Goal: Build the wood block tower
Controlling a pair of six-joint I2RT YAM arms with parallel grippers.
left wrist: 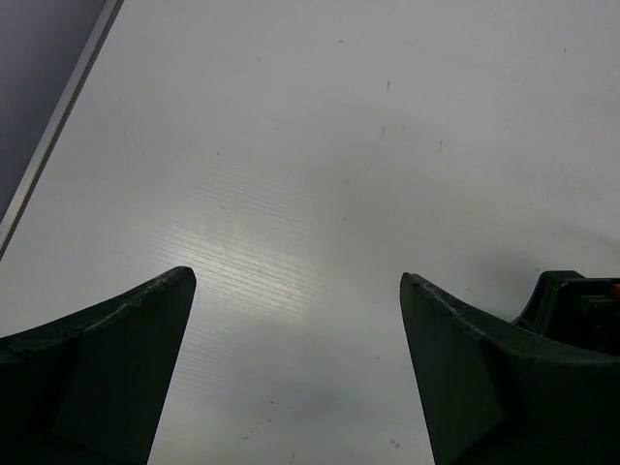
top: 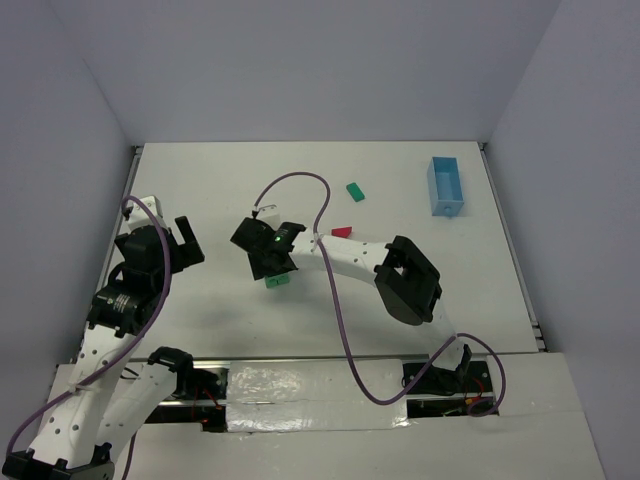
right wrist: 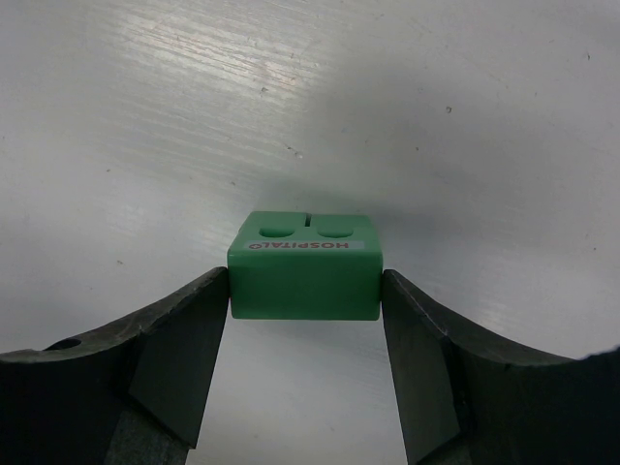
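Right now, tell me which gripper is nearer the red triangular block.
Right. The right gripper, fingers around a green block, sits just near-left of the red triangular block in the top view. The left gripper, open, is much farther left.

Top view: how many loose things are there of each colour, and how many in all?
Green: 2, the free green block and the green block in the right gripper.
Red: 1, the red block.
Light blue: 1, the box.
Total: 4.
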